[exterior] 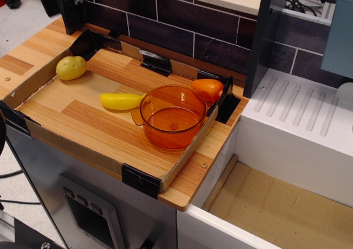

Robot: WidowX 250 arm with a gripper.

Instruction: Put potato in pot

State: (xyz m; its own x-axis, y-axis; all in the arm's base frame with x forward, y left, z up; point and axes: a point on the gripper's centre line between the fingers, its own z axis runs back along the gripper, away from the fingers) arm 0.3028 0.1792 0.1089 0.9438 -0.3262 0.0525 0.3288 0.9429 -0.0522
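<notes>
The pale-yellow potato (71, 67) lies at the far left corner of the shallow cardboard-edged tray (83, 149) on the wooden counter. The translucent orange pot (172, 115) stands empty at the tray's right side, its lip pointing left. A dark part of the arm or gripper (71, 3) shows at the top left edge, behind and above the potato. Its fingers are cut off by the frame, so I cannot tell whether they are open or shut. Nothing is held in view.
A bright-yellow banana-like piece (121, 100) lies just left of the pot. An orange rounded piece (207, 87) sits behind the pot at the tray's back right corner. A dark brick wall (182, 28) runs behind. A white sink unit (298, 122) stands to the right.
</notes>
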